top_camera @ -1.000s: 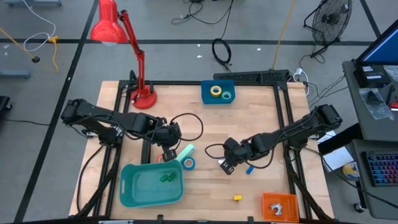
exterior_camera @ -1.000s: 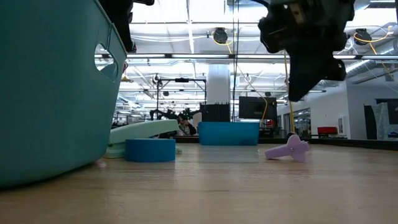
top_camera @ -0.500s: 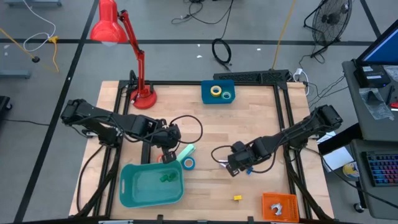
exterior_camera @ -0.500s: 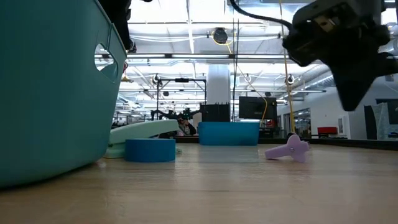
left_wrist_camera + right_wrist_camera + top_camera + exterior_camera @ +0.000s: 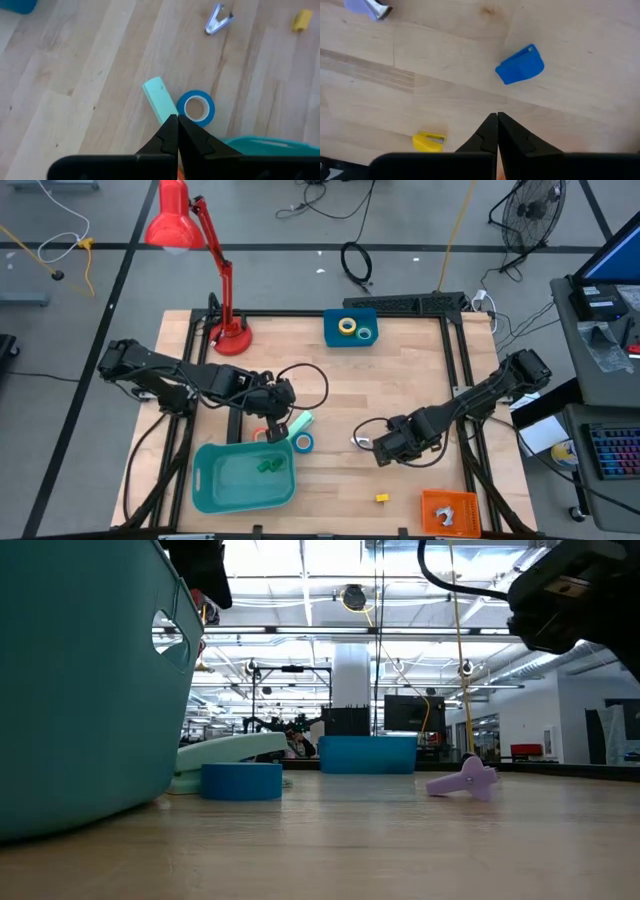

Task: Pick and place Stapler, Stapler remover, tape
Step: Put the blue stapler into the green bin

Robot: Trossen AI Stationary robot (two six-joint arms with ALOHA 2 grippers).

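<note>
My left gripper (image 5: 277, 418) is shut and empty, above the table beside the mint-green stapler (image 5: 160, 99) and the blue tape roll (image 5: 198, 106), at the far rim of the teal bin (image 5: 245, 477). A long black bar (image 5: 235, 423), likely part of the table's frame, lies by the left arm. The purple staple remover (image 5: 368, 7) lies flat on the wood; it also shows in the low view (image 5: 463, 780). My right gripper (image 5: 384, 450) is shut and empty, above the table near a blue wedge (image 5: 520, 65). Yellow and green tape rolls sit in the blue tray (image 5: 350, 327).
A red desk lamp (image 5: 228, 330) stands at the far left corner. A small yellow piece (image 5: 381, 498) and an orange object (image 5: 449, 511) lie near the front right. Small green pieces lie in the teal bin. Bare wood lies between the blue tray and the grippers.
My right gripper has gone toward the table's right and near edges, moving away from the staple remover, which stays where it lay. Its fingers stay shut.
</note>
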